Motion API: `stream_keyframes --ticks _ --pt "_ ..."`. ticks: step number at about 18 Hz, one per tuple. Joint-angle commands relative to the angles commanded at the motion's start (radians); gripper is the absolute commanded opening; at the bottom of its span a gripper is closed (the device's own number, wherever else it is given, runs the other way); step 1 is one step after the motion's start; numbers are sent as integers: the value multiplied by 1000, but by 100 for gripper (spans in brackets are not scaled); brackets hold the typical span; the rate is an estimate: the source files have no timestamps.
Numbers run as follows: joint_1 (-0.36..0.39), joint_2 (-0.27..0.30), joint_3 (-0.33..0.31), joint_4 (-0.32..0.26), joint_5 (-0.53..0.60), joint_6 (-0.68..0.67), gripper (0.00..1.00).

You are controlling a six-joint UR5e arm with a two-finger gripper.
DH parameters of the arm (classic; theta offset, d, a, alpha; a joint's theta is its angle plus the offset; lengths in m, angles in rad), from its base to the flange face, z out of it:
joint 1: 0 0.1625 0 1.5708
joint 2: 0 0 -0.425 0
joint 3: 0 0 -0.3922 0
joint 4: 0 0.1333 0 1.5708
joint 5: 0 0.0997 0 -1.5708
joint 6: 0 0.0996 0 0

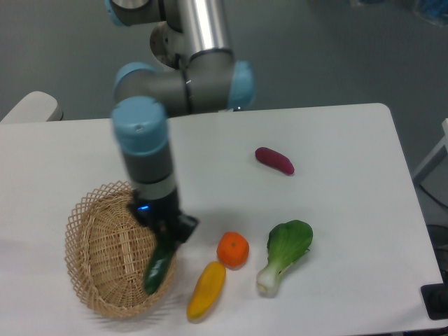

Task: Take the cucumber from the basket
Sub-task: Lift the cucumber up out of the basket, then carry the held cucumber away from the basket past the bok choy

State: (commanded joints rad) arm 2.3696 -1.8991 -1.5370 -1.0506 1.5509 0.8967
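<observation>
The oval tan wicker basket (105,255) sits at the front left of the white table. The dark green cucumber (158,267) hangs tilted over the basket's right side, its upper end between my gripper's (166,238) fingers. The gripper points straight down from above and is shut on the cucumber's top end. The cucumber's lower end is just over the basket's inner wall; I cannot tell whether it touches the weave.
A yellow elongated pepper (206,289) lies just right of the basket. An orange (233,250) sits beside it. A bok choy (283,254) lies further right. A dark red vegetable (274,160) lies toward the table's middle back.
</observation>
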Motion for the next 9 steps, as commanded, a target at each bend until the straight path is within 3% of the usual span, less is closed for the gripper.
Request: stream_keyframes --ticks 5,9 --pt "196 18 11 -43 0 295 19" --pt "308 18 14 -78 0 508 19"
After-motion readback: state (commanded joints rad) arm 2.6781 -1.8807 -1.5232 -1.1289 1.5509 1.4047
